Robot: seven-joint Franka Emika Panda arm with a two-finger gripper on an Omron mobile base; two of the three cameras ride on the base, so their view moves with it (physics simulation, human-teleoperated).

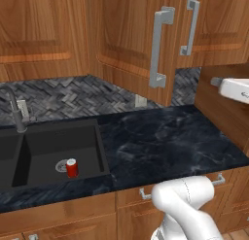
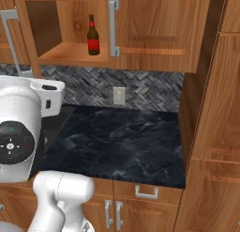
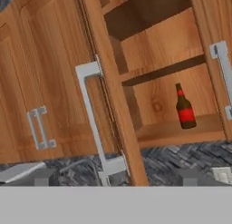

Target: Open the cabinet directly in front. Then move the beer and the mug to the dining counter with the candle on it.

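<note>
Up on the bottom shelf of the open cabinet (image 3: pixel 158 87), the beer (image 3: pixel 185 110) stands up straight, with wood all around it. From the right base view I see the same bottle (image 2: pixel 93 37) near the right side of the opening, just beside the long silver handle (image 2: pixel 113 27) of the shut door. The other door (image 1: pixel 131 40) swings out over the black counter (image 1: pixel 170 142). Its handle (image 3: pixel 94 123) is right in front of my hand camera. A little red can (image 1: pixel 72 167) sits down in the sink (image 1: pixel 58 151). My pincer tips are two blurry dark lumps at the bottom of the hand view, holding nothing, and I cannot tell how wide apart they are.
</note>
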